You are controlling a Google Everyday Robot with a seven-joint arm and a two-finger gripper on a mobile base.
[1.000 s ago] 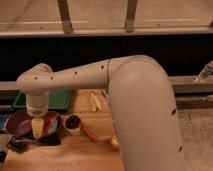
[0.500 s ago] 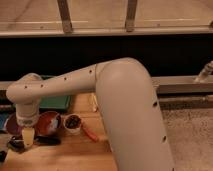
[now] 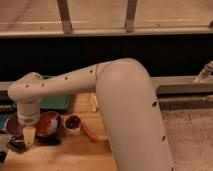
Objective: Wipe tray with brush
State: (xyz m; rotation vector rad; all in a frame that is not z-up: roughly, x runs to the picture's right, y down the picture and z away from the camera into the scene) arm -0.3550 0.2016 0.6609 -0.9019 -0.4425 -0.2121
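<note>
- At the left end of the counter (image 3: pixel 75 155), the tool (image 3: pixel 29 136) hangs pointing down at a slant from the pale arm's wrist, at the front edge of the wood.
- Right beneath and beside it lies the brush (image 3: pixel 44 142), a dark slim shape flat on the counter, running left to right in front of the red bowl (image 3: pixel 50 122).
- I'd judge the brush light and stiff along its handle, with a softer head. Being so low to the wood, it probably needs pinching across the slim handle near its middle, so the head stays free for wiping.
- The tool's jaws stand wide apart and carry nothing. From where I stand I can't tell whether a fingertip touches the brush or only hovers over it.
- A small bowl (image 3: pixel 73 122) with dark contents sits just right of the red one, and an orange-red-handled utensil (image 3: pixel 89 133) lies beyond that.
- Farther back, partly hidden behind the arm, the green tray (image 3: pixel 56 103) rests on the counter, apart from the brush and with no wiping begun.
</note>
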